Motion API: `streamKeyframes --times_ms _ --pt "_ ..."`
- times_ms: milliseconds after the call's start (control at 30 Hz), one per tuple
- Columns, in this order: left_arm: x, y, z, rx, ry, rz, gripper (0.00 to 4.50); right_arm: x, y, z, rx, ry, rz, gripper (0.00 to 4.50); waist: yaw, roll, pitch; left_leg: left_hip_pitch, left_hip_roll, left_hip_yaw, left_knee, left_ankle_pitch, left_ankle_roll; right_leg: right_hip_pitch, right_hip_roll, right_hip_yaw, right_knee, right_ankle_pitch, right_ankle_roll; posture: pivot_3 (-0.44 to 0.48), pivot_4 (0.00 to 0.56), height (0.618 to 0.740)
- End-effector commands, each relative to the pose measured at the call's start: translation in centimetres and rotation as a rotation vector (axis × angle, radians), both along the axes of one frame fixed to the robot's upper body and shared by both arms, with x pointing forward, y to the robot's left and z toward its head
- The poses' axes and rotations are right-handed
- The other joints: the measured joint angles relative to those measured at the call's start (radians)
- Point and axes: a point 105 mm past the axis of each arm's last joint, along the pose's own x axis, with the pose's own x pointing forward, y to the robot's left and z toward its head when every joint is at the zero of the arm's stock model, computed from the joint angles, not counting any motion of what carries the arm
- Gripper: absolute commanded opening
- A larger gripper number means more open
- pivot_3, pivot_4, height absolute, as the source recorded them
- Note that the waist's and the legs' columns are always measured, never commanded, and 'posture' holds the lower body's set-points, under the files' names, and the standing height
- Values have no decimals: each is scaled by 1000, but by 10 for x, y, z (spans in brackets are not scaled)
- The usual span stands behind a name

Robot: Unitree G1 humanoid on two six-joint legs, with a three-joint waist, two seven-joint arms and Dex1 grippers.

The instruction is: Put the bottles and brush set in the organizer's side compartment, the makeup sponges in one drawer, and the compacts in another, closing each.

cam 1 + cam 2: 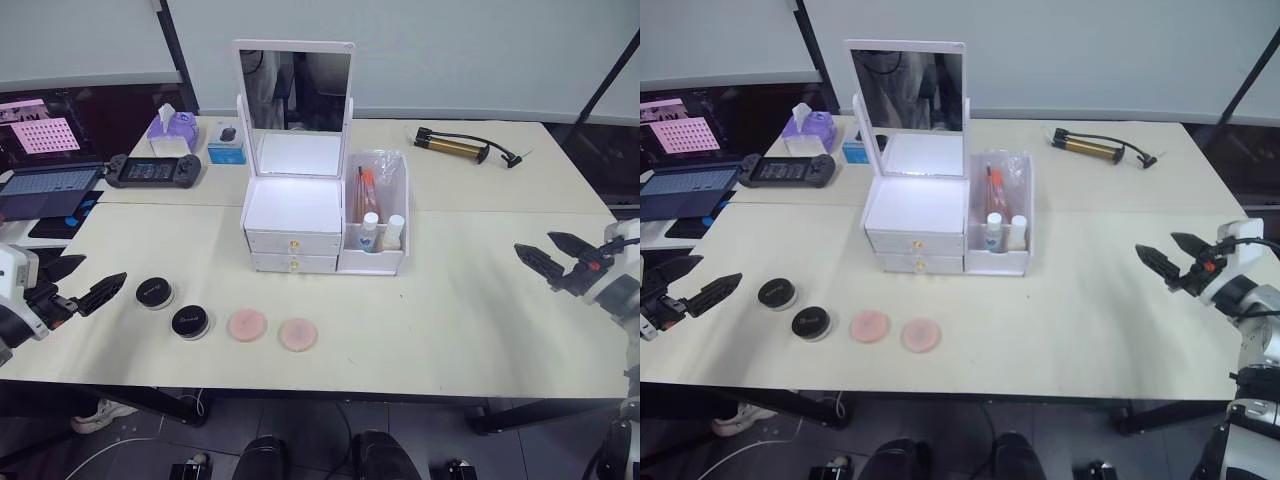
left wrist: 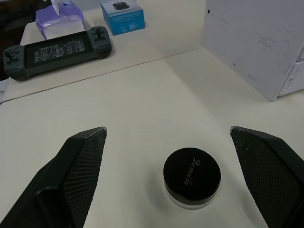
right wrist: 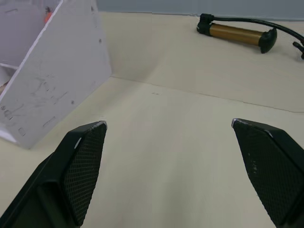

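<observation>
The white organizer with its upright mirror stands mid-table, both gold-knobbed drawers shut. Its side compartment holds the two bottles and, behind them, the brush set. Two peach makeup sponges lie in front of the drawers. Left of them sit two round black compacts. My left gripper is open at the table's left edge, just short of the nearer compact. My right gripper hangs open and empty at the right edge, well clear of the organizer.
A gold-and-black hand pump lies at the back right. At the back left are a game controller, a purple tissue box, a small blue box and a laptop. Bare tabletop stretches between organizer and right gripper.
</observation>
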Motion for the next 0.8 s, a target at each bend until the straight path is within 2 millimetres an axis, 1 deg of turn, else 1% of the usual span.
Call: streamKeyframes --times_ms 33,167,233,333,367,467,500,600,633,700,800 --pt "5 -18 17 -9 -50 -64 4481 7 34 35 -15 -84 134 4500 0 0 0 0 0 0 0 0 0 0 0 0 0 0 0 0 150 732" --pt "1 -54 15 -25 -43 -148 4481 0 91 56 -37 -63 402 4500 -2 0 0 0 1 0 0 0 0 0 0 1 1 0 0 0 150 732" --pt "-1 -65 15 -36 -53 -157 4481 -4 109 62 -68 -57 480 4500 -1 0 0 0 1 0 0 0 0 -1 0 0 1 0 0 0 150 732" --pt "-3 -88 22 -28 -133 -145 4481 -12 141 72 -109 -5 646 4500 3 0 0 -1 1 -1 0 0 0 0 0 0 1 0 0 0 150 732" --pt "-3 -92 25 -35 -152 -130 4481 -14 146 74 -119 7 678 4500 5 0 0 -1 0 -1 0 0 0 0 -1 0 1 0 0 0 150 732" --pt "-8 -119 27 -89 -193 -122 4481 -17 165 86 -126 25 777 4500 9 0 0 -1 0 -2 1 0 0 0 -1 0 0 0 0 0 150 732" --pt "-10 -124 27 -104 -199 -119 4481 -18 169 88 -127 31 794 4500 9 0 0 -1 -1 -2 1 0 0 0 -1 0 0 1 1 0 150 732" --pt "-12 -157 23 -190 -211 -120 4481 -18 187 93 -168 70 871 4500 9 -1 0 -2 -1 -3 2 -1 1 0 -1 0 -1 1 1 0 150 732" --pt "-12 -164 23 -219 -215 -115 4481 -17 190 93 -185 80 882 4500 9 -1 0 -2 -1 -3 2 -1 1 1 -1 1 0 1 1 0 150 732" --pt "-11 -190 19 -247 -204 -137 4481 -13 198 95 -232 69 897 4500 9 -2 -1 -2 -1 -3 2 -1 1 1 -1 0 0 1 1 0 150 732" --pt "-6 -216 14 -278 -201 -138 4481 -12 209 97 -275 57 930 4500 10 -2 -1 -2 -2 -4 3 -1 1 1 -1 0 0 1 1 0 150 732"
